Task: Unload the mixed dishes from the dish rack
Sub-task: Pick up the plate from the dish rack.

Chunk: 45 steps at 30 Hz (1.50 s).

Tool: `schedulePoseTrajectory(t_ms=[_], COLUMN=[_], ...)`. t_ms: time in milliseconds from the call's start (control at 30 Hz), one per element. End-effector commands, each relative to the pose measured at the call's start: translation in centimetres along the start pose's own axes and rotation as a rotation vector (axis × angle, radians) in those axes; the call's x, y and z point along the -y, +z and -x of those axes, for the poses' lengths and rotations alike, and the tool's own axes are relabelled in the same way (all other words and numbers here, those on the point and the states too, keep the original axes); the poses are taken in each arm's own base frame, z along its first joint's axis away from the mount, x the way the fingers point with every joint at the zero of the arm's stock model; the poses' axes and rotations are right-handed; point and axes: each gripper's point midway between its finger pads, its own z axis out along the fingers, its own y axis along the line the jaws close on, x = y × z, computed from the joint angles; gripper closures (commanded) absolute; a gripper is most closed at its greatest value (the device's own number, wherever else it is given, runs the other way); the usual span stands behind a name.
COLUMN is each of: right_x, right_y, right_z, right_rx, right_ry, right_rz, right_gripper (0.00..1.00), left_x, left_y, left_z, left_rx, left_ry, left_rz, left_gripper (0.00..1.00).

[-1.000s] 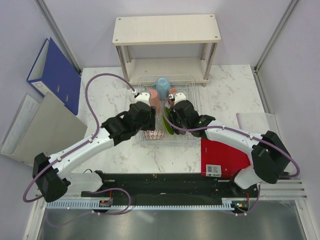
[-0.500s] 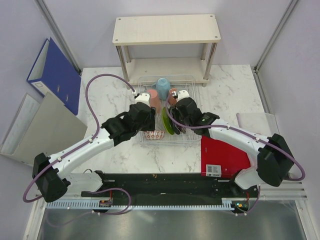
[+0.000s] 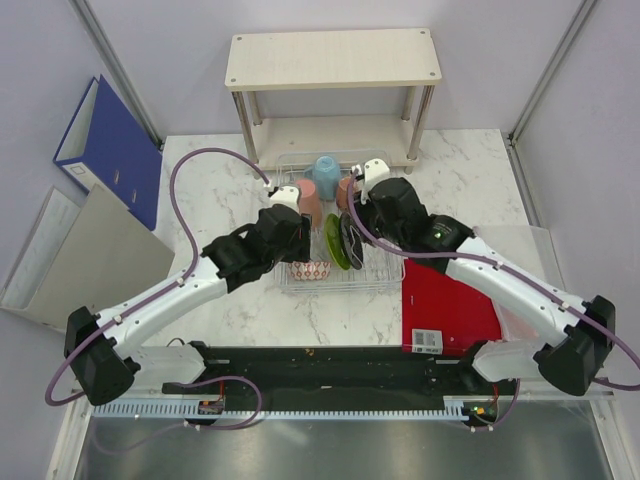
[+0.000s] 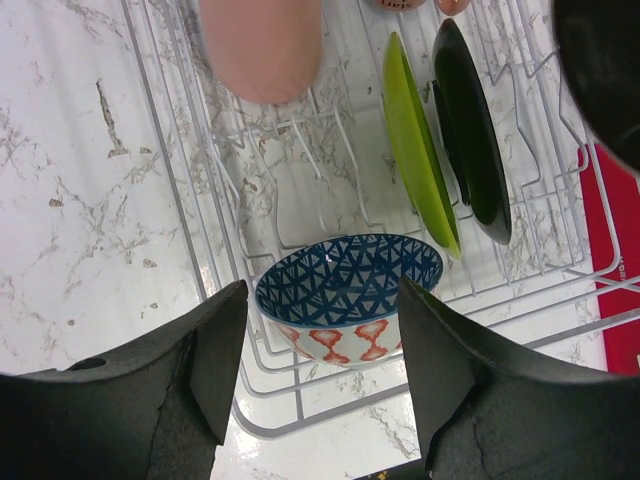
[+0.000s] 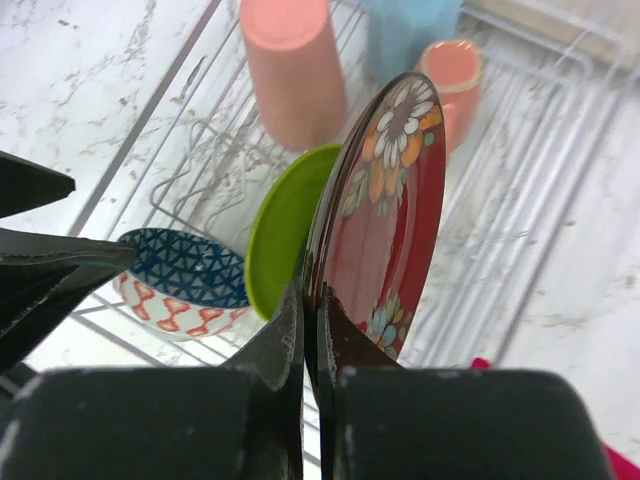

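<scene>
Dark red-black plate [image 5: 385,200] pinched edge-up in the closed jaws of the right gripper [image 5: 310,315]; lift straight, clear of the lime-green plate [image 5: 285,225] beside them. Jaws of the left gripper [image 4: 320,290] spread above the small bowl [image 4: 350,310].

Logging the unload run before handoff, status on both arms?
Right gripper shut on dark red-black plate, plate upright over dish rack. Left gripper open above small bowl, not touching. Lime-green plate close beside held plate.

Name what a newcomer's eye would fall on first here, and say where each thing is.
The flowered dark red-black plate stands out, pinched on edge by the right gripper at the dish rack. The left gripper hangs open over the small bowl at the rack's near end.
</scene>
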Motion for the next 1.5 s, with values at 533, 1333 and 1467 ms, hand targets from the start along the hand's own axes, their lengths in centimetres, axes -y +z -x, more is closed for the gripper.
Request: schedulePoseTrajectory(t_ms=[533, 1333, 1467], right_x=[2.1, -8.6, -8.8], right_y=[-6.0, -7.3, -7.1], right_z=[-2.4, -9.0, -9.2], right_rx=[0.34, 0.47, 0.461], right_ry=[-0.908, -1.287, -1.297], right_rz=[-0.439, -0.105, -0.104], right_gripper=[1.0, 1.0, 1.0], left_x=[0.5, 3.9, 3.4], left_y=[-3.3, -6.7, -6.9], left_z=[4.8, 3.8, 4.3], left_rx=[0.118, 0.141, 0.158], left_ry=[-0.096, 0.112, 0.094], left_rz=[-0.05, -0.369, -0.345], left_gripper=[0.27, 0.14, 0.14])
